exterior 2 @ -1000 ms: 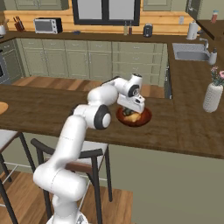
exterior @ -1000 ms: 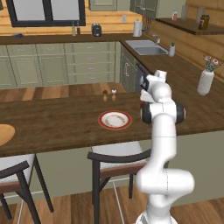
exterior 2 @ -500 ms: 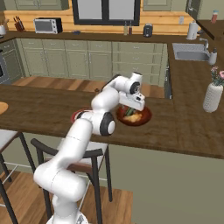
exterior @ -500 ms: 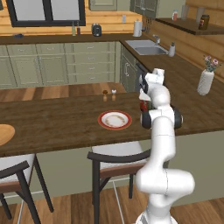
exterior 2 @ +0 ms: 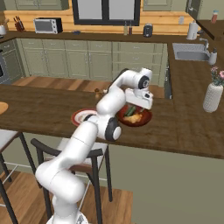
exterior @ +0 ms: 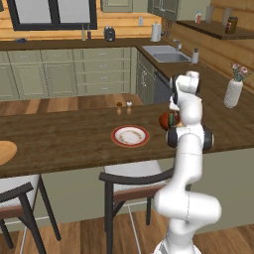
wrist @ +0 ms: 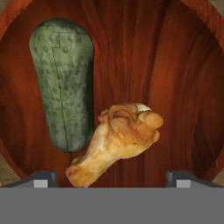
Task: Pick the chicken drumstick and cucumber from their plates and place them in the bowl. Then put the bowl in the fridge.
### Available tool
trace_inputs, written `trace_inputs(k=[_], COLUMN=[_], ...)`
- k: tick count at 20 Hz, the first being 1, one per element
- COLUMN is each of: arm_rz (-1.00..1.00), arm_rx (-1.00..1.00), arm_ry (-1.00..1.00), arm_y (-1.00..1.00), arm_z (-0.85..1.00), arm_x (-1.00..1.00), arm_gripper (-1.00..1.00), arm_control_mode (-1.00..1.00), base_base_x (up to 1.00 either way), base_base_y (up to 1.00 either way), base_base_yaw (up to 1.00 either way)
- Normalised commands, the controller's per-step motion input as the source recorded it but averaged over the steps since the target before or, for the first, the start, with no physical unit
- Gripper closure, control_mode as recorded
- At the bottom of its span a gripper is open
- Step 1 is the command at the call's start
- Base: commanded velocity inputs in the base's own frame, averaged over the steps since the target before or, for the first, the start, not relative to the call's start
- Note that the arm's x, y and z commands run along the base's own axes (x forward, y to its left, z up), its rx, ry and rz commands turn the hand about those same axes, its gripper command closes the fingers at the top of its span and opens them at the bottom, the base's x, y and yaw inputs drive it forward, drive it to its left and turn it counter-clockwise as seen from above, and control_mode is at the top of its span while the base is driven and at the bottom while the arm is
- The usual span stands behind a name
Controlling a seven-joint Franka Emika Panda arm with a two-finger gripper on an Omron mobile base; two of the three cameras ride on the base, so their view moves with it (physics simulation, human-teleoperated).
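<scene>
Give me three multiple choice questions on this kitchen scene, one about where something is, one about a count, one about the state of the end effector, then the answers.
1. Where does the cucumber lie?
A. on the white red-rimmed plate
B. in the bowl beside the chicken drumstick
C. on the floor

2. How many food items are in the bowl?
A. one
B. two
C. four

3. How does the end effector stand?
A. open, above the bowl
B. shut on the cucumber
C. shut on the plate

Answers: 1 B, the hand view shows the cucumber next to the chicken drumstick inside the bowl. 2 B, just those two pieces lie in it. 3 A, the fingertips stand wide apart with nothing between them, and the white red-rimmed plate sits bare on the counter.
</scene>
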Motion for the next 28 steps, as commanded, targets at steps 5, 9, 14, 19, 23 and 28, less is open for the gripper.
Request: trace_inputs(k=[5,9,14,19,23,28], arm_rz=[0.00,0.00,-0.03,-0.02,-0.03,-0.11], arm_rx=[0.00,0.00,0.00,0.01,0.00,0.02], arm_ry=[-0.03,-0.01,-0.02,-0.01,-0.04,-0.16], arm_y=[-0.35,0.00,-0.02,-0.08,0.00,0.00], arm_z=[-0.05,-0.39,-0.33,-0.03,-0.12,-0.31], arm_x=[-0.96,-0.78,-0.55,0.17,0.28,0.00], arm_gripper=[-1.00,-1.00,-1.00,-1.00,-1.00,-1.00], arm_control_mode=[-1.00,-1.00,-1.00,-1.00,-1.00,-1.00], base_base_x=[0.00,0.00,0.00,0.00,0.00,0.00], base_base_y=[0.00,0.00,0.00,0.00,0.00,0.00], base_base_yaw=[0.00,0.00,0.00,0.00,0.00,0.00])
